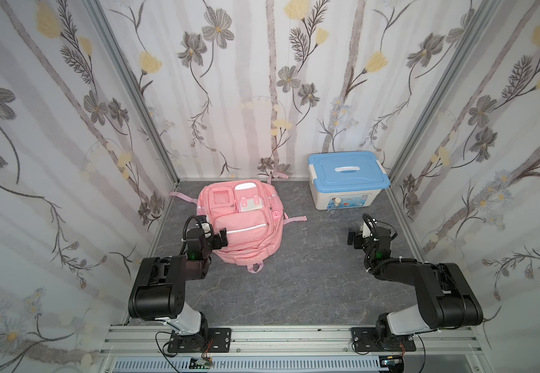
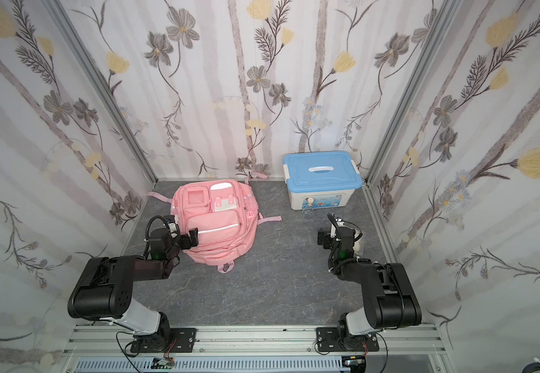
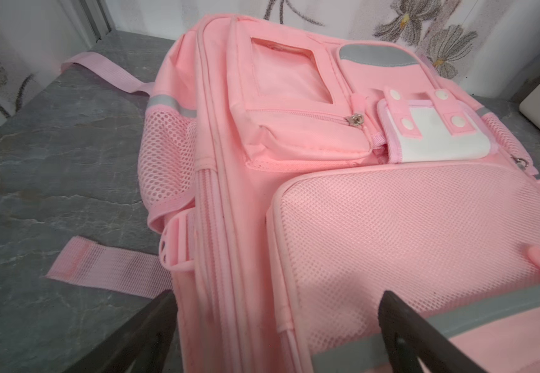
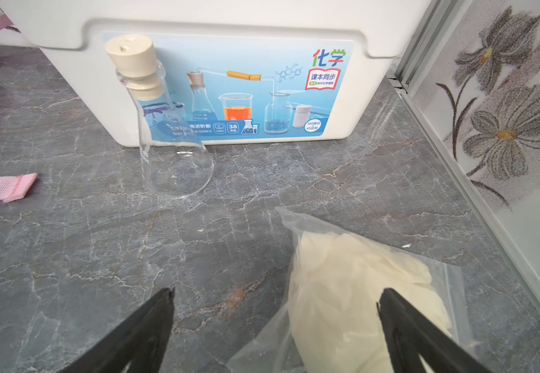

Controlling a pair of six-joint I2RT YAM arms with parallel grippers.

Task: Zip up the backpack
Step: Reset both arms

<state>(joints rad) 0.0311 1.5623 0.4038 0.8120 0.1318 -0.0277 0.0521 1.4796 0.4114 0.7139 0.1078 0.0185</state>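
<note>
On the table (image 1: 294, 284), far left, lies the pink backpack (image 1: 246, 226), pockets up. The left gripper (image 3: 276, 297) hovers over its left side, fingers wide, empty. The right gripper (image 4: 275, 294), also wide and empty, hangs at the right near a flask (image 4: 172, 135) and box (image 1: 347, 174).

Pink backpack (image 1: 246, 240) with white trim; blue-lidded white box (image 1: 347, 181); grey marbled table (image 1: 294, 290); floral walls (image 1: 230, 97)
</note>
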